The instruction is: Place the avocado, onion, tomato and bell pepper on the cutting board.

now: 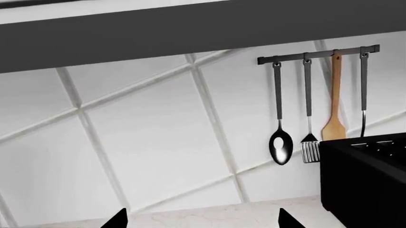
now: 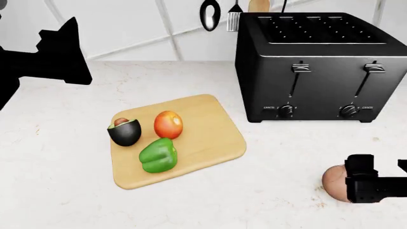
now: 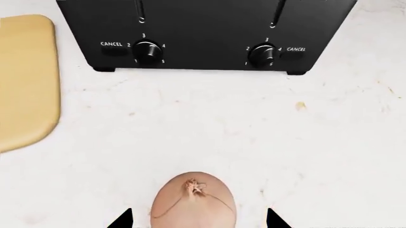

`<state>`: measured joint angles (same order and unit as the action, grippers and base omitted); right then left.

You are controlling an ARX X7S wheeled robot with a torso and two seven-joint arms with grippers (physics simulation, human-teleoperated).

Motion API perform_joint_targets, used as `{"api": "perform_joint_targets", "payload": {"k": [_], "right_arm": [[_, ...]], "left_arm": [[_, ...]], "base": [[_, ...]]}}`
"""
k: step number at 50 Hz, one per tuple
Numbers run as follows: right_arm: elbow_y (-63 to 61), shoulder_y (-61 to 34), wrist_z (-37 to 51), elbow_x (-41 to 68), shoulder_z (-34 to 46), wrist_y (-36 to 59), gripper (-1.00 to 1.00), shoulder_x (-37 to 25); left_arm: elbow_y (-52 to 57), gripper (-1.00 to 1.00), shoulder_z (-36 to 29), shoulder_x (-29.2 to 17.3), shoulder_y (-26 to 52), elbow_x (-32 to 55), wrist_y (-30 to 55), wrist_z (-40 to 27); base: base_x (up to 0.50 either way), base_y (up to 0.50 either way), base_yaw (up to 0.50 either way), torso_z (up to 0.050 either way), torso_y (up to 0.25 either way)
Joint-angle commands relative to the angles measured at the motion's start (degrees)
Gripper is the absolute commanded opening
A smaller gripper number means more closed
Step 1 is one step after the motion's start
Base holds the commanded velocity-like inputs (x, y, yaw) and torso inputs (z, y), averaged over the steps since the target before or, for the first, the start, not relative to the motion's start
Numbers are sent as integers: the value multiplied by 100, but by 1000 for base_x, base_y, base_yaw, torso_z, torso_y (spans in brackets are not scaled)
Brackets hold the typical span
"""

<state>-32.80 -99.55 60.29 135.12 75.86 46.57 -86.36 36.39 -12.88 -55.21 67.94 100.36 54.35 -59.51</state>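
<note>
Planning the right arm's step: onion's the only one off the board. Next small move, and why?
Probably close the right gripper on the onion: its fingertips flank the onion, jaws open, on the counter before the toaster. Avocado, tomato and bell pepper already sit on the cutting board.

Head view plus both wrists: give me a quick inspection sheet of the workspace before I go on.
Surface: pale marbled counter.
Job's things: avocado, tomato and bell pepper lie on the cutting board; onion is off it, on the counter in front of the toaster.
Clutter: black toaster.
Grippers: right gripper open, straddling the onion; left gripper open, raised, empty.
Cables: nothing seen.
Surroundings: tiled wall, utensil rail with spoon, spatulas.
</note>
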Motion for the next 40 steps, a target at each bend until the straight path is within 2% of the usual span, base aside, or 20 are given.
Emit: {"api": "perform_joint_targets", "payload": {"k": [1, 16, 19, 31, 40], "right_arm": [[88, 348, -168, -379, 252, -97, 100, 304], [358, 813, -471, -919, 548, -309, 100, 601], [425, 935, -238, -1053, 688, -214, 100, 583], [376, 1111, -303, -1148, 770, -348, 100, 612], [630, 1250, -452, -1297, 848, -400, 100, 1019]], "left_arm": [[13, 100, -4, 6, -48, -37, -33, 17], [68, 100, 85, -97, -162, -7, -116, 17], [81, 100, 117, -120, -222, -42, -142, 48], [96, 100, 98, -123, -198, -11, -150, 14], [102, 100, 142, -163, -249, -61, -186, 47]], "base": [[0, 0, 0, 0, 0], [0, 0, 0, 0, 0], [0, 0, 0, 0, 0], [0, 0, 0, 0, 0], [0, 0, 0, 0, 0]]}}
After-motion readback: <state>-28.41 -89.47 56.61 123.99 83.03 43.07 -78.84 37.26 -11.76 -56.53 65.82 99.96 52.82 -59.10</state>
